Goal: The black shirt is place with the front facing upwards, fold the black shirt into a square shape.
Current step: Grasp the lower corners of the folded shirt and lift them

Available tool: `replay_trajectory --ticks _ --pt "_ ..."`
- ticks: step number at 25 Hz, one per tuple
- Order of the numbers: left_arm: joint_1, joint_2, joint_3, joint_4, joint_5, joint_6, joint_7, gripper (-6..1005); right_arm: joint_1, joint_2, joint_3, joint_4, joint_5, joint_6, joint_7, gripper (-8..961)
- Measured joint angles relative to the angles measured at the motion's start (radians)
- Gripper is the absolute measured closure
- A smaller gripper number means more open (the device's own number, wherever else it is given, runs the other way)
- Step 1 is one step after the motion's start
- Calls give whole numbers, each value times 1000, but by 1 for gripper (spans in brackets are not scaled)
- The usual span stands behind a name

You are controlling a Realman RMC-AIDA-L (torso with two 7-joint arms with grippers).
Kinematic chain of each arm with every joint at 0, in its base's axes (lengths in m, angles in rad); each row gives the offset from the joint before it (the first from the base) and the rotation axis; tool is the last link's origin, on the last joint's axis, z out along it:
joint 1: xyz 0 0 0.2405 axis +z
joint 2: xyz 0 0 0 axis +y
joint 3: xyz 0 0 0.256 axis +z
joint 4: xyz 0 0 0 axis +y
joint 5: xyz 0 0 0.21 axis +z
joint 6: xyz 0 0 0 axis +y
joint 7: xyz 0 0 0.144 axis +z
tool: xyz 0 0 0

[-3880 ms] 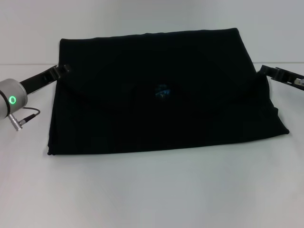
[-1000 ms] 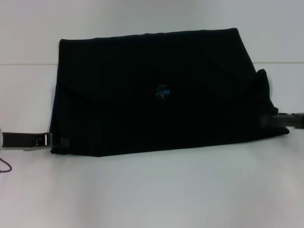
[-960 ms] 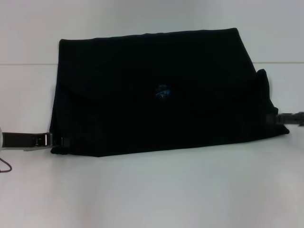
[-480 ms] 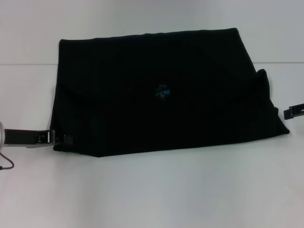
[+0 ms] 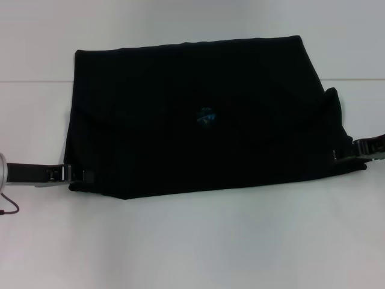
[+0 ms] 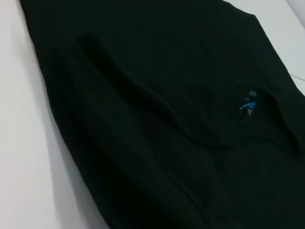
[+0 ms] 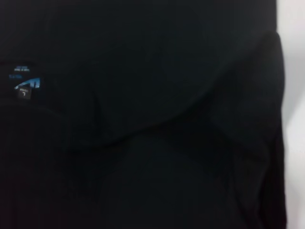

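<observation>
The black shirt lies flat across the table as a wide folded panel, its small blue neck label showing near the middle. Small lettering shows on the label. My left gripper sits low at the shirt's near-left corner, touching the cloth edge. At the near-right corner, my right gripper meets the shirt's edge. The left wrist view is filled by the black shirt with the neck label. The right wrist view shows the black shirt and the neck label too.
The white table stretches wide in front of the shirt. A thin dark cable loops by my left arm at the picture's left edge. A seam line crosses the table behind the shirt.
Both grippers came from the shirt's far side corners down to its near corners. In the last half second the right gripper moved inward onto the near-right corner; the left one barely shifted.
</observation>
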Motion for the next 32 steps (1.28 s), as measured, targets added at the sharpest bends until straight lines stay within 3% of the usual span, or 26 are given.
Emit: replay_trajectory --ticks 11,16,28,32 --pt "-2 -2 0 -1 1 9 0 938 14 15 -41 -3 -2 25 -19 12" --pt "-2 -2 -3 -1 1 13 0 934 7 20 -46 -15 -2 33 -19 121" --pt "-1 0 -6 -2 -3 23 -1 924 5 15 -47 -15 -3 25 -19 598" --pt "-1 0 -2 -4 1 45 -3 921 5 6 -44 -16 -3 -13 -24 680"
